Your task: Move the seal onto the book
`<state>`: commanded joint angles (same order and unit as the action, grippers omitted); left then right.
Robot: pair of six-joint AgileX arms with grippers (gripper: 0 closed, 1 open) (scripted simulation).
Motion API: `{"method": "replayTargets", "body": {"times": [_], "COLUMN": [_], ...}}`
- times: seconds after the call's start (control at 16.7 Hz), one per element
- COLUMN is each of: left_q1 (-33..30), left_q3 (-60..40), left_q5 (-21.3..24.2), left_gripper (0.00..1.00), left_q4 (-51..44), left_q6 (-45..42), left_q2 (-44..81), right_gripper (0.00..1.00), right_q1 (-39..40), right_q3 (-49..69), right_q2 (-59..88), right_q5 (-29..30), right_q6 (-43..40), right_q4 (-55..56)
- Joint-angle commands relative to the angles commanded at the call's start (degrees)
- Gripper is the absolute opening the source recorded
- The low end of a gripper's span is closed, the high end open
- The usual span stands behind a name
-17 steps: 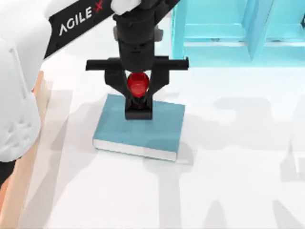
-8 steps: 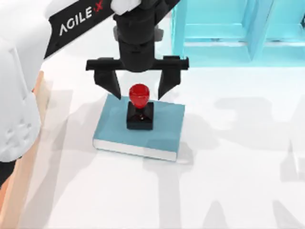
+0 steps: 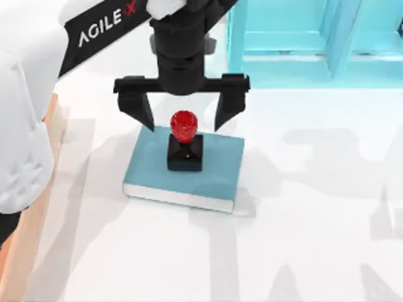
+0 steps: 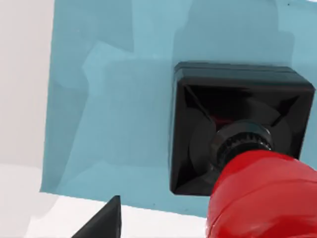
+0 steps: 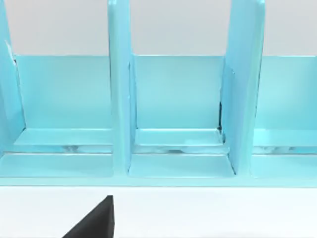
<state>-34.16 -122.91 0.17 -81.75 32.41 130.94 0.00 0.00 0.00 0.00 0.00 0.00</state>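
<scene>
My left arm reaches in from the top view's left, its gripper [image 3: 182,113] pointing down. Its two fingers [image 3: 140,111] are spread wide, clasping nothing.

The small seal [image 3: 184,143] has a glossy red faceted knob, plastic-looking with bright highlights, on a black square block base of smooth, semi-gloss plastic; in the left wrist view the base [image 4: 237,124] shows soft reflections and a ribbed black collar under the knob. The teal-blue hardcover book [image 3: 151,167] has a plain, matt, smooth cover and white paper-like page edges. The left pincer [image 3: 183,116] is matt black plastic on a glossy white arm shell. The white worktop [image 3: 302,239] looks smooth and matt. The cyan shelf unit [image 5: 173,99] has a smooth, faintly glossy painted finish.
</scene>
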Motion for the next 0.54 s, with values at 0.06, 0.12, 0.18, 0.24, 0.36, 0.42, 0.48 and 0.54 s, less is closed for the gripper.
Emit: {"method": "replayTargets", "body": {"times": [0.06,0.12,0.18,0.24,0.36,0.42,0.48,0.54], "left_q1": [-0.01,-0.04,-0.08,-0.11,-0.11,-0.1,-0.08,-0.06], "left_q3": [-0.2,-0.94,-2.15,-3.72,-7.05,-8.44,-9.42,-9.89], "left_q5": [0.0,-0.01,-0.02,-0.01,0.06,0.05,0.03,0.02], "left_gripper": [1.0,1.0,1.0,1.0,1.0,1.0,1.0,1.0], "left_q4": [-0.2,-0.99,-2.1,-3.23,-5.53,-6.67,-7.64,-8.12], "left_q6": [0.02,0.05,0.07,0.05,0.08,0.08,0.06,0.04], "left_q2": [0.1,0.38,0.68,0.92,1.41,1.6,1.73,1.77], "right_gripper": [1.0,1.0,1.0,1.0,1.0,1.0,1.0,1.0], "right_q1": [0.0,0.0,0.0,0.0,0.0,0.0,0.0,0.0], "right_q3": [0.0,0.0,0.0,0.0,0.0,0.0,0.0,0.0], "right_q2": [0.0,0.0,0.0,0.0,0.0,0.0,0.0,0.0], "right_q5": [0.0,0.0,0.0,0.0,0.0,0.0,0.0,0.0], "right_q6": [0.0,0.0,0.0,0.0,0.0,0.0,0.0,0.0], "right_q4": [0.0,0.0,0.0,0.0,0.0,0.0,0.0,0.0]}}
